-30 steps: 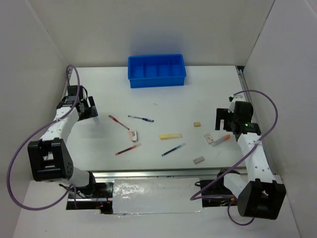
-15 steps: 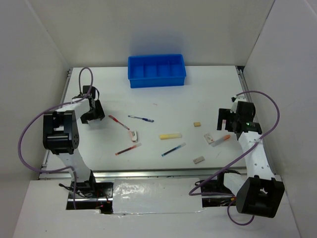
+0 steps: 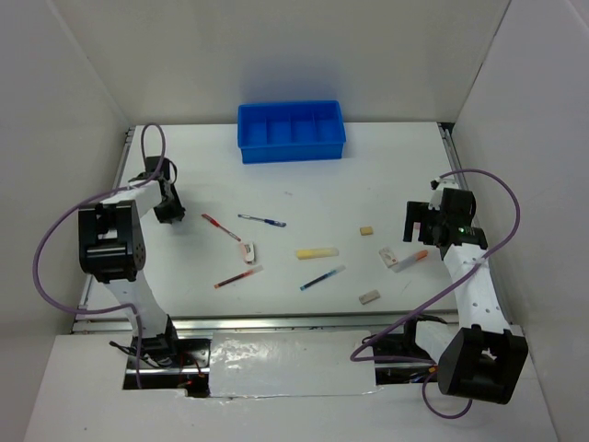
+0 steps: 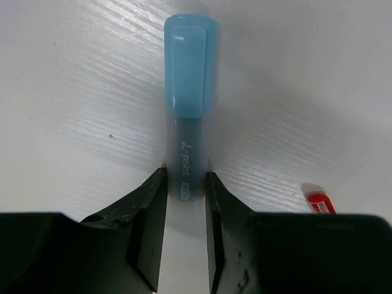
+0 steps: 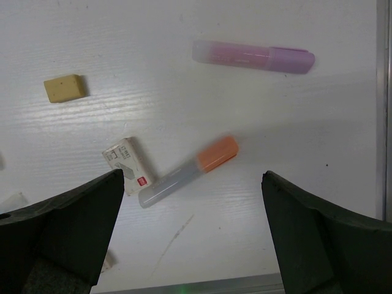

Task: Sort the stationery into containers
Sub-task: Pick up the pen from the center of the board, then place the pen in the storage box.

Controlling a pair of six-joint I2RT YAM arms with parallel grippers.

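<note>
We see nothing in the blue tray (image 3: 293, 152) yet (its four compartments look bare). Our left gripper (image 4: 185, 177) grips a blue-capped marker (image 4: 188, 73) lying far left on the table (image 3: 368, 184). Our right gripper (image 5: 191, 176) hangs wide open and empty over the orange-capped marker (image 5: 202, 160).
</note>
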